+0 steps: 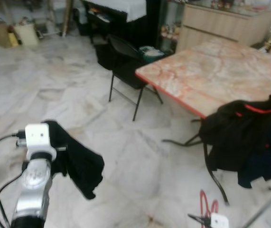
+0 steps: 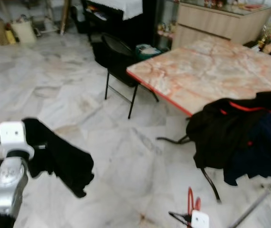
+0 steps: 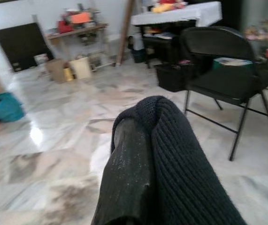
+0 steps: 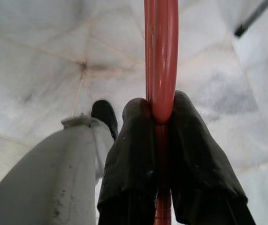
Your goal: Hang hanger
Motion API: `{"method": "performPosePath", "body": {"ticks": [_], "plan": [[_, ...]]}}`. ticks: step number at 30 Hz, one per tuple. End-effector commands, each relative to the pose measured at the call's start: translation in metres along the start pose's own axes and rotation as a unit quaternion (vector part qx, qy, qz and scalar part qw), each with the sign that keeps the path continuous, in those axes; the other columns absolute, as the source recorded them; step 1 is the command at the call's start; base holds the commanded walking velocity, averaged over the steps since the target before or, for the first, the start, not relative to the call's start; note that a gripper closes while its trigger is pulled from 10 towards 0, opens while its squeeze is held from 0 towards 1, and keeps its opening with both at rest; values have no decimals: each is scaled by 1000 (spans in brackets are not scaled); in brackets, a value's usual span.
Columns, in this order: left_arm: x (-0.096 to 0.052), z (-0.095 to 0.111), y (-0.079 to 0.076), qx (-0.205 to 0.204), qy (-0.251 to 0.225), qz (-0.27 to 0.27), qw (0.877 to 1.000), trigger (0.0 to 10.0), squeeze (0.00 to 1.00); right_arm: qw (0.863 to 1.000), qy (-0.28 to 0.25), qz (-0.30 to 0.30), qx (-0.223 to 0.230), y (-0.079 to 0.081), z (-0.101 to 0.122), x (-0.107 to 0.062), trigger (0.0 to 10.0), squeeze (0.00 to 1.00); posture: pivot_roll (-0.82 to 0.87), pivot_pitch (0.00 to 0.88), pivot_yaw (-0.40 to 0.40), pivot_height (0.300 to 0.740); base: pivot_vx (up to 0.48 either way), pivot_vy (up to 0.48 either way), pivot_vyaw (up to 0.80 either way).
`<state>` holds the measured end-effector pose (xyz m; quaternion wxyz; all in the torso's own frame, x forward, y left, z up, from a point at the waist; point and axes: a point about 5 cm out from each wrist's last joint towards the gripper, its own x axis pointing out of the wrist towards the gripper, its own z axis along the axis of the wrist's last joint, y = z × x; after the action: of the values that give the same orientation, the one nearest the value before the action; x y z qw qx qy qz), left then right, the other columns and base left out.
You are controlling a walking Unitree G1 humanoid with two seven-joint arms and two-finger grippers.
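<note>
A black knit garment hangs from my left gripper, raised at the lower left over the marble floor. The knit covers one finger, and the other finger lies bare against it, so the gripper is shut on the cloth. At the bottom right my right gripper is shut on a thin red hanger. Both of its black fingers press on the hanger's bar. The hanger's red loop rises low over the floor beside the table legs.
A pink marble-topped table with a red edge stands to the right, with dark clothes heaped over its near corner. A black folding chair sits behind it, a wooden cabinet beyond. Open marble floor stretches left.
</note>
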<state>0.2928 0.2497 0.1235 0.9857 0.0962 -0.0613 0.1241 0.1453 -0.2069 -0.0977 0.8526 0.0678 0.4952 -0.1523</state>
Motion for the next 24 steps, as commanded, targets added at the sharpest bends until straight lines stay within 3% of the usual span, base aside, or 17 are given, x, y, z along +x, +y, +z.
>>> {"method": "performPosePath", "body": {"ticks": [1, 24], "plan": [[3, 9, -5, -3, -17, -6, 1000, 10000, 0, 1000, -6, -6, -1, -5, 3, 0, 10000, 0, -54, 0, 29, 740, 0, -368, -800], [7, 10, -11, -18, -15, -13, 1000, 10000, 0, 1000, -8, 0, -2, -4, 4, 0, 10000, 0, -61, 0, 32, 740, 0, -24, -800]]}}
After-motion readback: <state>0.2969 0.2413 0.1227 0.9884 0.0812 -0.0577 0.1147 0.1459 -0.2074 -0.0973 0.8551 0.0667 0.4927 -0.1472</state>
